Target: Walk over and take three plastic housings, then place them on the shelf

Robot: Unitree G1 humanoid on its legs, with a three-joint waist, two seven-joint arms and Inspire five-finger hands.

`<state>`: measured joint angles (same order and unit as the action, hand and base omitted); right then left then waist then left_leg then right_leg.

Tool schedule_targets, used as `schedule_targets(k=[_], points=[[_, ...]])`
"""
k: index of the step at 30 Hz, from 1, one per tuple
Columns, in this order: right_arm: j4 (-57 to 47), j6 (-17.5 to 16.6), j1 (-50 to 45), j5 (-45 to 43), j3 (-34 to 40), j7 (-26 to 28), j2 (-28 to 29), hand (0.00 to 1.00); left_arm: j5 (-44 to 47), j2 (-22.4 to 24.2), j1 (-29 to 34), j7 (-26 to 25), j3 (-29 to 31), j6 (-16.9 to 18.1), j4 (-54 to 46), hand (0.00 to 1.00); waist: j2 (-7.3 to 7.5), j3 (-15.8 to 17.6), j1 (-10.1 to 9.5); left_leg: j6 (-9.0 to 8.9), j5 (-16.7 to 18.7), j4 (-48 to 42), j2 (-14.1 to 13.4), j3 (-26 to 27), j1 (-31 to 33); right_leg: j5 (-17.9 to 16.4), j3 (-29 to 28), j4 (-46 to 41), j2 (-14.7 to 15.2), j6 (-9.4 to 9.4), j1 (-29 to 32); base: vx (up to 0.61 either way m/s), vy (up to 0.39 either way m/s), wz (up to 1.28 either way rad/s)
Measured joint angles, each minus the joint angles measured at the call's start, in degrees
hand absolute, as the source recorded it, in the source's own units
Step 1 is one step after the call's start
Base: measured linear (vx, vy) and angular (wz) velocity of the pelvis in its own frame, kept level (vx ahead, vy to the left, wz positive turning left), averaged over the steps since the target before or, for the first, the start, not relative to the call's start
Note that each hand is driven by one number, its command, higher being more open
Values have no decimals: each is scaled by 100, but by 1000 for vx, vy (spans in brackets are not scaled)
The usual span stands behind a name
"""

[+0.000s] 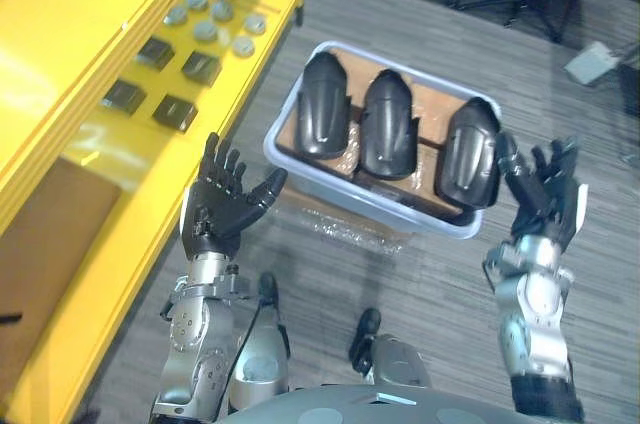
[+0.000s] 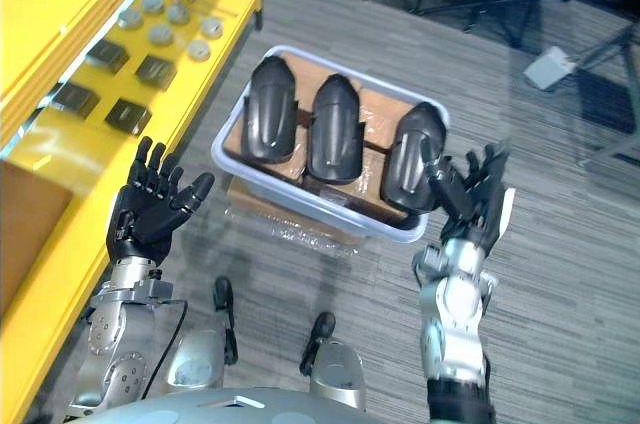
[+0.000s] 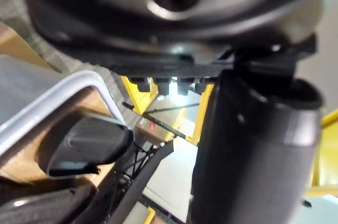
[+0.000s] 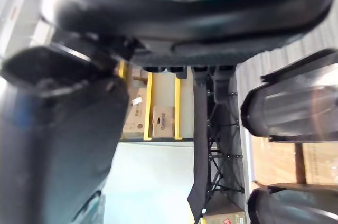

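The left hand [image 1: 220, 206] is raised palm-up with its fingers spread and straight and its thumb swung out to the side; it holds nothing. The right hand [image 1: 540, 192] is just as open, fingers fanned and likewise empty. In the eye views its thumb overlaps the edge of the right housing [image 1: 470, 152], but whether they touch cannot be told.

Between the two hands and a little ahead stands a pale grey tub [image 1: 345, 191]. It contains all three black plastic housings, lying side by side with their rounded backs up: the left housing [image 1: 325, 104], the middle housing [image 1: 389, 124] and the right one (this last sits hard against the tub's right end). They rest on brown cardboard [image 1: 432, 109] boxes that fill the tub nearly to its rim. The tub itself sits on a brown box [image 1: 345, 226] covered in clear film, which stands on the grey carpet [image 1: 450, 324].

To the robot's left runs the yellow shelf [image 1: 120, 234]. On it lie small black square parts [image 1: 175, 112] and, farther along, a cluster of round grey discs [image 1: 205, 31].
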<state>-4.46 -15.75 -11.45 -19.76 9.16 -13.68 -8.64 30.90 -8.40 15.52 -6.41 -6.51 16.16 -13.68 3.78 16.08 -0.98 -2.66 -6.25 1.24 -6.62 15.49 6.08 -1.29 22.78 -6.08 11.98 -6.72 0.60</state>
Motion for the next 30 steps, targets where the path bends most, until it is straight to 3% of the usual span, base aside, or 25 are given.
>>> schedule_targets(k=[5,7,15,30], points=[[-74,-2,-800,-109,36,469,57,100,6,90,-118,-136,-74,22,-22,100,-162,-410,300,-64,126,44,-8,306,-296,78,-264,234,-28,-41,-200,69,2,-30],[-74,-2,-913,-112,66,510,56,100,6,102,-174,-172,-94,22,-33,100,-236,-479,321,-84,111,110,-6,333,-446,83,-273,244,-33,-44,-297,74,-13,-9],[-74,-5,-817,-120,15,618,34,100,7,102,-162,-245,-31,24,-307,100,-302,-774,275,-96,101,268,26,327,-593,100,-253,327,-42,-71,-415,20,-1,0],[-74,9,-777,-122,-315,601,-63,100,4,97,-134,-318,-31,14,-731,100,-422,-943,279,-109,19,378,44,319,-666,122,-231,426,-62,-68,-480,0,0,0]])
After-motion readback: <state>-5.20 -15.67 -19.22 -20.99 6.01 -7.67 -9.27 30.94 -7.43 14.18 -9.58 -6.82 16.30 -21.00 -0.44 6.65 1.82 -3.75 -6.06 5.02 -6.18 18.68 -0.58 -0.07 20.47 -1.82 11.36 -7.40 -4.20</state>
